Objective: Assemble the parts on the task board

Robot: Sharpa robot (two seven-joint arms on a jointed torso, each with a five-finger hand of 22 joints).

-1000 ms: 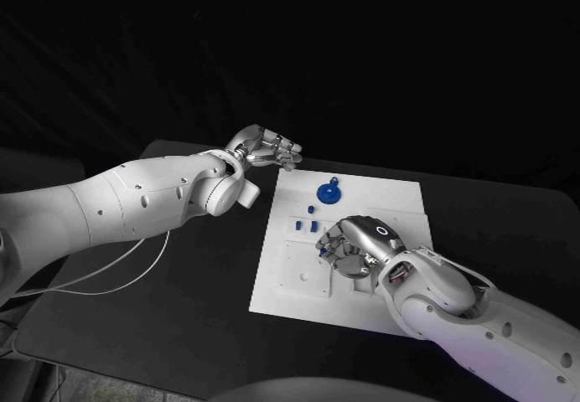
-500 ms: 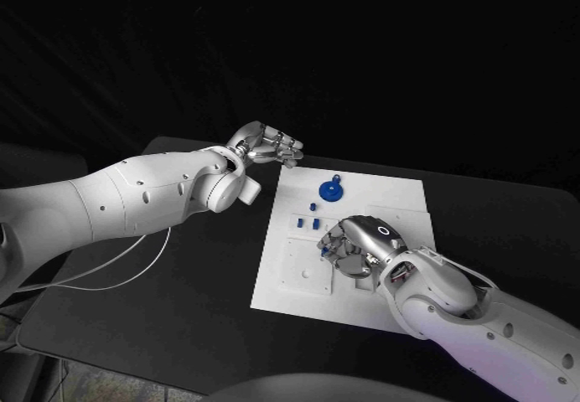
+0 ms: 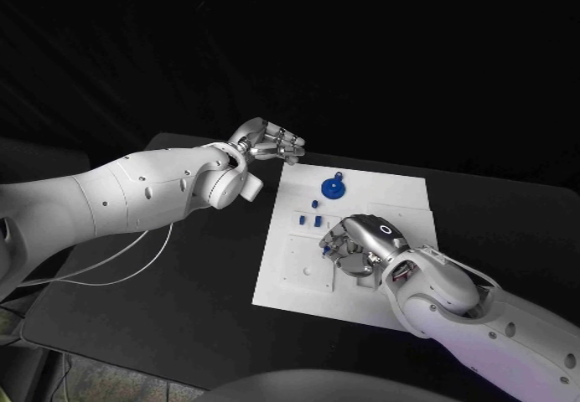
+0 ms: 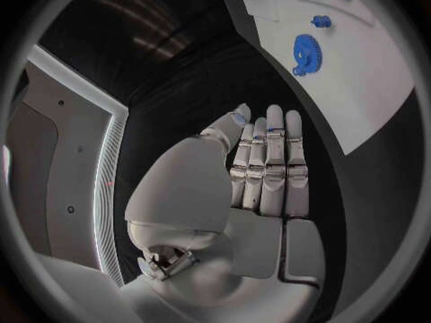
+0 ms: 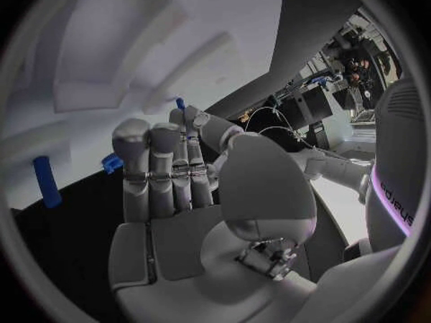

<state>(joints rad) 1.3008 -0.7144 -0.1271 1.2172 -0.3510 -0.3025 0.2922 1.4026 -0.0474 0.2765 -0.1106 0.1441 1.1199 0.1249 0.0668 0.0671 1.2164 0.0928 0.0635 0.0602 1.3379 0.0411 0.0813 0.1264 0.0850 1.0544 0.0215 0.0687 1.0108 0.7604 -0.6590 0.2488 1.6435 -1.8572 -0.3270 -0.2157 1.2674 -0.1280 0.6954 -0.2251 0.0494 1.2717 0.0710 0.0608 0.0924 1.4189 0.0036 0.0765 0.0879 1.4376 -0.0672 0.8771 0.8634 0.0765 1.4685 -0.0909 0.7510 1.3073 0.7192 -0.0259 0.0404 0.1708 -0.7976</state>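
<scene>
The right hand (image 3: pixel 360 245) is low over the middle of the task board (image 3: pixel 399 194), fingers curled down, and the right wrist view shows a small blue part (image 5: pixel 180 104) pinched at its fingertips (thumb against a finger). Across the last second it has barely shifted — I take that for slow, fine alignment of the part to a seat in the board, not a carry.

The left hand (image 3: pixel 268 144) hovers just off the board's far left corner, fingers straight and together, holding nothing; it too has stayed put.

Outward from the right hand: two short blue pegs (image 3: pixel 309 220) lie just beyond its fingers, a small blue piece (image 3: pixel 315 203) past them, then the blue gear (image 3: pixel 331 188) toward the far edge. Bare board lies to the right — the freer side for withdrawing.
</scene>
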